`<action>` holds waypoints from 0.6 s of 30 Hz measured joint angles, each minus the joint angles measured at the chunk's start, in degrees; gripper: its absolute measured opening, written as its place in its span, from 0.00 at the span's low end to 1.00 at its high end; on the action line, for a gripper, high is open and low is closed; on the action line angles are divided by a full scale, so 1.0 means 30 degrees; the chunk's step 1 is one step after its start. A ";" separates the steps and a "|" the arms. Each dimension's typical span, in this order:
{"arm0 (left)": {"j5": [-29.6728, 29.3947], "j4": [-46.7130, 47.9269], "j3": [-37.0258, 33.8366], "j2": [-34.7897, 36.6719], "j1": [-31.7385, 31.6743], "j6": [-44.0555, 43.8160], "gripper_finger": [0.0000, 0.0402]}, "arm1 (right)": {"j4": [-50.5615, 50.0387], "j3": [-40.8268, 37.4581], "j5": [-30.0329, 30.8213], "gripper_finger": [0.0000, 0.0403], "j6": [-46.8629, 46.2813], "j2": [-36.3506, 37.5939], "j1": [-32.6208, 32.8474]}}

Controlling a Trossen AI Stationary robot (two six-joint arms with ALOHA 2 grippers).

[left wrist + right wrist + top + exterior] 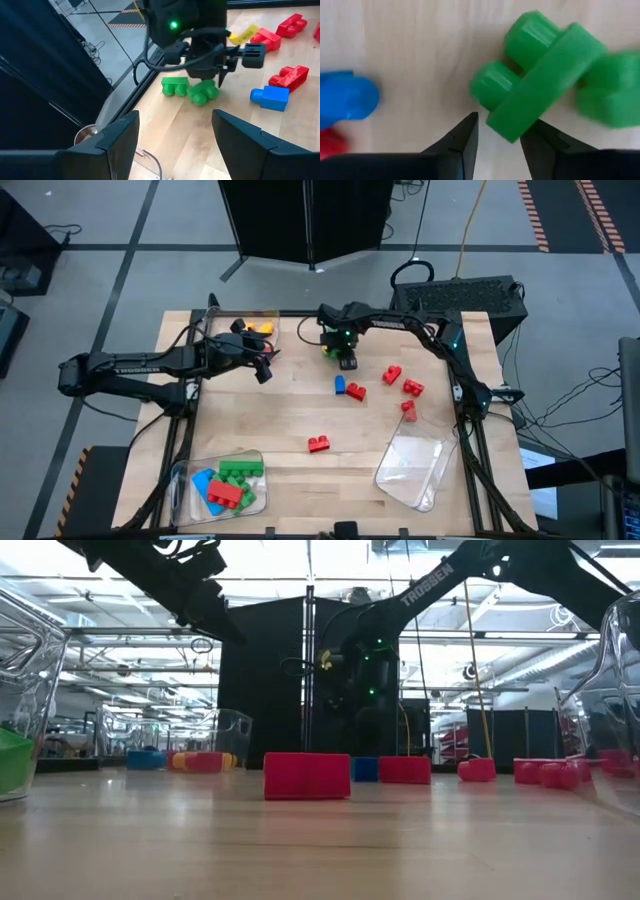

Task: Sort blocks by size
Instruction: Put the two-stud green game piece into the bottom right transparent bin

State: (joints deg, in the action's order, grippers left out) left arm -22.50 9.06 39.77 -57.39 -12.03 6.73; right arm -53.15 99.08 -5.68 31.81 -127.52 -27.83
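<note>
The right gripper point(497, 132) is down at the far middle of the table point(300, 420), directly over a small green block point(545, 80), with its two fingers narrowed to either side of one end of the block; whether the pads already bite the plastic I cannot tell, since the block's edge sits right in the gap. The block lies tilted, its long axis running diagonally across the line of the fingers, studs turned sideways, so the closing squeeze may twist it square or push it out. A second green block point(174, 86) lies just beside it, probably touching. The right arm is plainly the nearer one. The left gripper point(175, 135) hangs spread and empty, near the far-left clear tray point(240, 320), looking across at the work. A blue block point(340, 384) and scattered red blocks point(391, 374) lie nearer the front, apart from the grasp and not in its way.
</note>
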 joint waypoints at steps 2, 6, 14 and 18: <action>0.0000 0.0006 0.0000 0.0000 0.0000 -0.0083 0.62 | -0.0574 -0.0004 -0.0017 0.28 -0.0465 0.0001 0.0122; 0.0000 0.0239 0.0000 0.0000 0.0000 -0.0133 0.62 | -0.1634 0.0011 -0.0057 0.21 -0.1211 0.0232 0.0493; 0.0073 0.1689 0.0000 0.0000 0.0051 -0.0648 0.62 | -0.2582 0.0011 -0.0100 0.10 -0.2568 0.1383 0.1384; 0.0073 0.1918 0.0000 0.0000 0.0058 -0.0984 0.62 | -0.1558 0.0026 -0.0012 0.13 -0.3870 0.2107 0.1189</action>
State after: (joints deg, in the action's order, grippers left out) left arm -22.28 14.81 39.77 -57.39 -11.86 3.78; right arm -57.82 99.15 -5.71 20.20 -121.20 -24.27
